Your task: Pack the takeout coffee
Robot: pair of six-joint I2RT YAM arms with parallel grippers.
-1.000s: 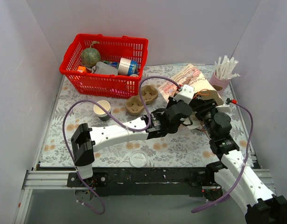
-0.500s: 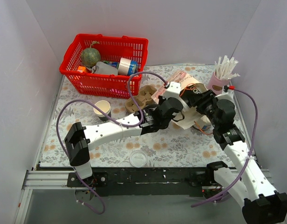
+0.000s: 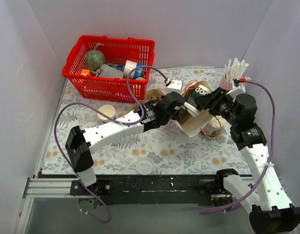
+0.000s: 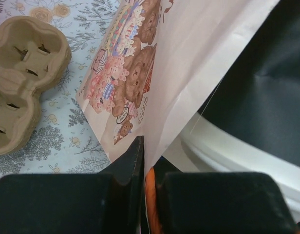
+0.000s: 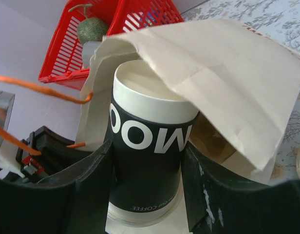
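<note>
The takeout coffee [image 5: 150,122], a paper cup with a black band and white lettering, sits between the fingers of my right gripper [image 5: 147,146], which is shut on it. Its pale far end pokes into the open mouth of a paper bag [image 5: 213,73]. From above, the cup [image 3: 201,91] hangs tilted in the right gripper [image 3: 204,97] at the bag [image 3: 193,124]. My left gripper [image 4: 149,156] is shut on the bag's edge [image 4: 189,63], with an orange handle [image 4: 151,204] between the jaws. In the top view the left gripper [image 3: 181,105] holds the bag off the table.
A red basket [image 3: 140,48] of items stands at the back left. A cardboard cup carrier [image 4: 23,63] lies beside the bag. A plain cup [image 3: 107,113] stands left of centre, a loose lid [image 3: 144,165] near the front edge, a pink cup of sticks [image 3: 230,83] at the back right.
The right gripper has risen and the left has dropped a little. The bag has been lowered a little and tilted, with its mouth open, and the right gripper has drawn the cup partly out of that mouth.
</note>
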